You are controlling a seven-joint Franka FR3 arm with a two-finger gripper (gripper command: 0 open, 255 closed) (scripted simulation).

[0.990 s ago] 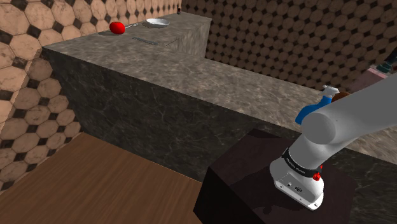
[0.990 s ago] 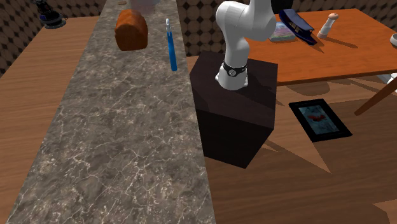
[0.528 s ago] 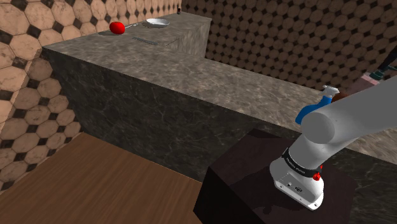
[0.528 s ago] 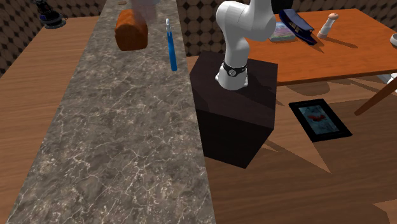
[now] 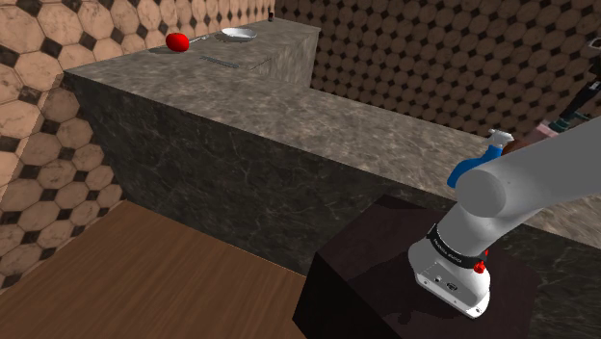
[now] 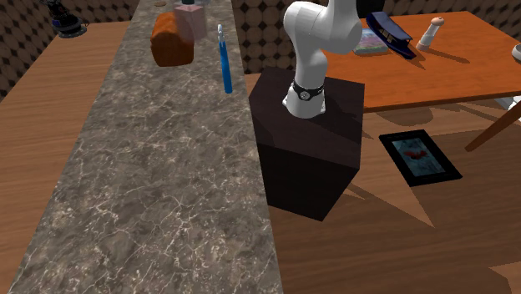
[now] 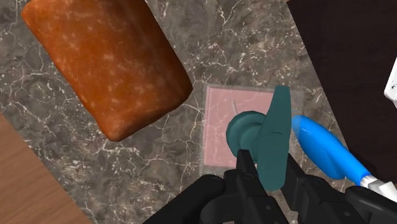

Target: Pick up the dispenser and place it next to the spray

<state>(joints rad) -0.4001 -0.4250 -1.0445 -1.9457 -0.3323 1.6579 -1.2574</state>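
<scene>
Gripper (image 7: 267, 167) lowered | jaws clasp teal pump (image 7: 277, 137) of pink dispenser (image 7: 219, 133) | blue spray (image 7: 326, 150) just beside

You have a long counter (image 6: 150, 192) of dark, veined stone. Near the arm, a brown speckled loaf (image 6: 171, 39) lies on it, with a pink dispenser (image 6: 190, 20) just beside the loaf and a blue spray (image 6: 225, 60) by the stand-side edge. Well apart, at the far end, sit a red object (image 5: 177, 41) and a pale plate (image 5: 239, 34).
</scene>
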